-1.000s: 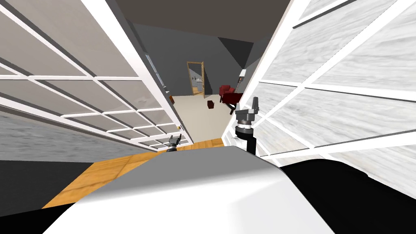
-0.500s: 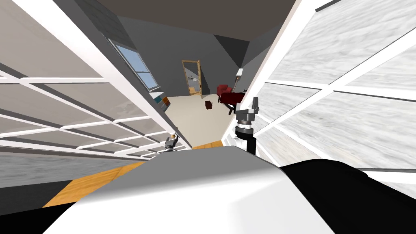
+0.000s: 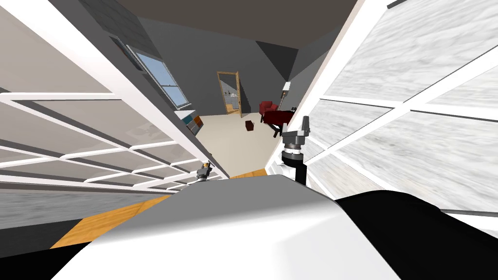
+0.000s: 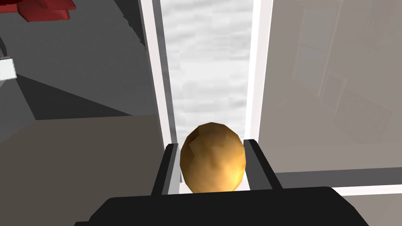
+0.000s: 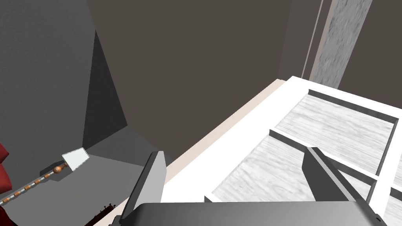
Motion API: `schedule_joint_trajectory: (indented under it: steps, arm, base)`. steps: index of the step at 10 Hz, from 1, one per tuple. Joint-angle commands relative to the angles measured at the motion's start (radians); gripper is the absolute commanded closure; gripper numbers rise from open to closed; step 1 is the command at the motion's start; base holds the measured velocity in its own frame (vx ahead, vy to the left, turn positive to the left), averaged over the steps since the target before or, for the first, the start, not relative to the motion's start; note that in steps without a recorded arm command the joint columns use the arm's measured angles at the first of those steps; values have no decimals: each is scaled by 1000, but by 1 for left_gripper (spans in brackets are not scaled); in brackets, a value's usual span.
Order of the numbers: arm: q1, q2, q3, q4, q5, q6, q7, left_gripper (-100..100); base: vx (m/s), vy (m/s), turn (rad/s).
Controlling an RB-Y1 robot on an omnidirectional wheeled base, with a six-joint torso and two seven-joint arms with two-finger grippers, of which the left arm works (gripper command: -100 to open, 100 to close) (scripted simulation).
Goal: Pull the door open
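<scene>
**Knob clamped in the left fingers, door standing ajar**

At the far left of the head view we see the door [image 3: 97, 95], a white grid of bars over beige panes, slanting away from us. Its free edge ends just above our chest. There the left gripper [image 3: 204, 171] sits at the door's edge, on the small golden knob [image 3: 207, 165]. In the left wrist view the knob [image 4: 212, 157] is a faceted golden-brown egg. The left gripper [image 4: 212, 144] is clenched on it, with one of its fingers [image 4: 171, 168] pressing each side. Behind the knob runs the door's white edge frame [image 4: 255, 78], with a beige pane beside it.

Between the door and the leaf on the right is a gap. An orange wood floor [image 3: 112, 218] lies near us, and a pale beige floor [image 3: 233, 146] runs beyond it. Further in we see, in order:
- a window [image 3: 163, 80]
- a low shelf unit [image 3: 193, 122]
- a wood-framed doorway [image 3: 229, 93]
- a small brown box [image 3: 250, 126]
- a red armchair [image 3: 275, 113]
- a floor lamp [image 3: 288, 87]

Right of the gap, the right gripper [image 3: 304, 124] is raised, apart from the door. In the right wrist view the right gripper [image 5: 234, 151] has its fingers released and spread, grasping nothing. Beyond them is the right-hand leaf [image 5: 314, 117], white-framed with pale grey streaked panes, which takes up the right side of the head view.
</scene>
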Motion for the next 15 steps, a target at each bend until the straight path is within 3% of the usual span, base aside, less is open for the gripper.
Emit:
schedule_joint_trajectory:
  steps: [1, 3, 5, 15]
  arm:
    - [-1, 0, -1, -1, 0, -1, 0, 100]
    - [-1, 0, -1, -1, 0, -1, 0, 100]
    - [0, 2, -5, 0, 13, -1, 40, 100]
    - [6, 16, -36, -2, 102, -4, 291, 100]
  base:
    - [0, 0, 0]
    - [0, 0, 0]
    - [-19, 6, -39]
    - [-35, 13, -56]
